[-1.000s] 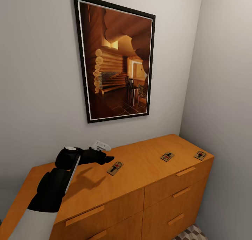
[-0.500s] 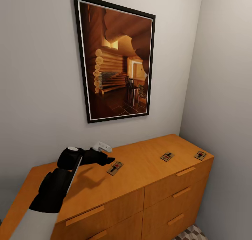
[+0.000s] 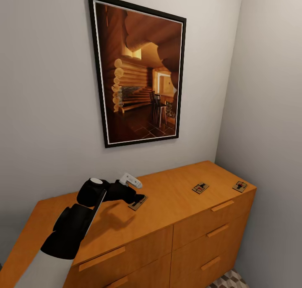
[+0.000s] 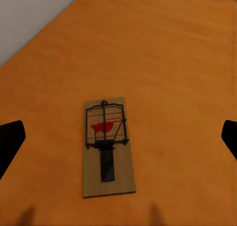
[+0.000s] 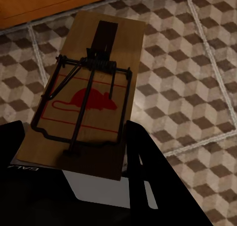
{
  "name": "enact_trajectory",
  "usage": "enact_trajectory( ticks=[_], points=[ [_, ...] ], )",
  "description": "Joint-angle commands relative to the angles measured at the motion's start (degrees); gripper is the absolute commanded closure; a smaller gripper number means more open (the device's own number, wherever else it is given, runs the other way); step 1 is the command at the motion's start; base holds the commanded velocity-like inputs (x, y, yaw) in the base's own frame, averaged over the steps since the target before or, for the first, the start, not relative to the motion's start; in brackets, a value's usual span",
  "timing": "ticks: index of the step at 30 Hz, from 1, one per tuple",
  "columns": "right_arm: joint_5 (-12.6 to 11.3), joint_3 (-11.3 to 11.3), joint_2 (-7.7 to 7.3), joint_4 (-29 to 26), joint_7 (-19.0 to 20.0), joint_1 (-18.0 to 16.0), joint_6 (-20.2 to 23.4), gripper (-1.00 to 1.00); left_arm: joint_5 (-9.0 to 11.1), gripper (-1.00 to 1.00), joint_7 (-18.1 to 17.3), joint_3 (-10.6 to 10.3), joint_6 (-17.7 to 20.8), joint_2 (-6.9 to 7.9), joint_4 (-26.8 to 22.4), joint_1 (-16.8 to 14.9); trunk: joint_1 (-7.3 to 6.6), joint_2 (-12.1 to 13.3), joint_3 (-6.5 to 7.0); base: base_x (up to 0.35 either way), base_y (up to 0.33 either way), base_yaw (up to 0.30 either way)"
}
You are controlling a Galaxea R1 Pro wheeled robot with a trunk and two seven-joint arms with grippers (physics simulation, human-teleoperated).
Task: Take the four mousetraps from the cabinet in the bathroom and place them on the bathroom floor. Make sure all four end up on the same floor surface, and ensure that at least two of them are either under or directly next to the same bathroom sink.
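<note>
- The left tool (image 3: 140, 197) hangs just over the cabinet (image 3: 176, 221) top, its black fingers (image 4: 10, 139) spread wide with a mousetrap (image 4: 107, 147) lying flat between them, untouched on both sides.
- Bare orange wood lies all round that trap; the top's front edge is near, the grey wall (image 3: 50, 111) close behind.
- The right tool (image 5: 74, 186) holds another mousetrap (image 5: 89, 92) by its near end, above the bathroom floor (image 5: 197, 77), with the cabinet's wooden base at the frame's far edge.
- Each trap is a thin tan wooden plate with dark wire bars, a black strip and a red mouse print.
- Two more traps, a middle one (image 3: 200, 188) and a far one (image 3: 240, 186), lie well apart along the top toward the room's corner.
- The cabinet is smooth orange-brown wood with slim bar handles (image 3: 222, 205).
- The floor tiles show a brown, beige and white cube pattern with pale grout.
- A black-framed picture (image 3: 138, 69) hangs above the cabinet.
</note>
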Motion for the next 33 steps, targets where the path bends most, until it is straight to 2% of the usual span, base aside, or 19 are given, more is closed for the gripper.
enact_trajectory(
  ticks=[1, 10, 16, 17, 21, 33],
  points=[
    [0.18, 0.24, 0.0, 0.05, -0.2, -0.04, -0.16, 1.0, -0.6, -1.0, -0.53, -0.08, 0.12, 0.04, -0.03, -0.06, 0.0, -0.04, -0.07, 0.0, 0.0, 0.0],
    [0.22, 0.23, 0.02, 0.05, -0.2, -0.04, -0.16, 1.0, -0.36, -1.0, -1.28, -0.04, 0.19, 0.32, 0.3, -0.03, 0.0, -0.04, -0.07, 0.0, 0.0, 0.0],
    [0.21, 0.23, 0.03, 0.05, -0.2, -0.04, -0.16, 1.0, -0.33, -1.0, -7.4, 0.26, 0.13, 0.8, 0.25, -0.06, 0.0, -0.04, -0.07, 0.0, 0.0, 0.0],
    [0.22, 0.24, 0.03, 0.05, -0.2, -0.04, -0.16, 1.0, -0.38, -1.0, -9.41, 0.32, 0.1, 0.98, 0.25, -0.07, 0.0, -0.04, -0.07, 0.0, 0.0, 0.0],
    [0.19, 0.21, 0.03, 0.05, -0.2, -0.04, -0.16, 1.0, -0.52, -1.0, -12.75, 0.4, 0.06, 1.25, 0.25, -0.06, 0.0, -0.04, -0.07, 0.0, 0.0, 0.0],
    [0.18, 0.22, 0.03, 0.05, -0.2, -0.04, -0.15, 1.0, -0.57, -1.0, -14.5, 0.5, 0.05, 2.42, 0.04, -0.06, 0.0, -0.04, -0.07, 0.0, 0.0, 0.0]
  ],
)
